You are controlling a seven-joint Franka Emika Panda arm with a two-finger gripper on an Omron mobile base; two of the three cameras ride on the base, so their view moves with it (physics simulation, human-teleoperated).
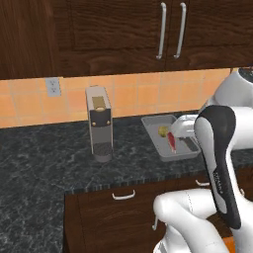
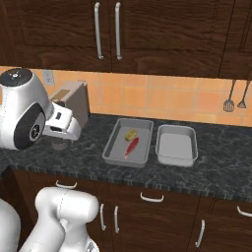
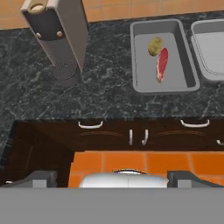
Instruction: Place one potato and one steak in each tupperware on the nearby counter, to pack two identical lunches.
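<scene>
Black-grey speckled stone forms the bench (image 2: 74,147), which runs beneath dark wooden wall cupboards (image 2: 147,34) and an orange tiled wall (image 2: 147,98). Two grey trays sit side by side on it, just apart: the darker tray (image 2: 109,149) on the left holds one potato (image 2: 131,134) and one steak (image 2: 131,146), the potato at the wall end and the red slab just in front of it, the two nearly touching. The second tray (image 2: 176,158) lies to its right with nothing visible inside. A tall grey coffee machine (image 1: 99,123) stands upright on the bench well to the left of the trays, near a wall socket (image 1: 53,87). Two kitchen utensils (image 2: 235,102) hang against the tiles at the far right. In the left base view the robot's white arm (image 1: 220,148) crosses in front of the right side of the darker tray, hiding part of it. The pincer (image 3: 111,177) hangs off the bench edge over the orange floor (image 3: 144,162), in front of the lower cabinet doors (image 3: 113,135), its fingers spread wide apart and gripping nothing. Counted: two trays, one potato, one steak, one coffee machine.
</scene>
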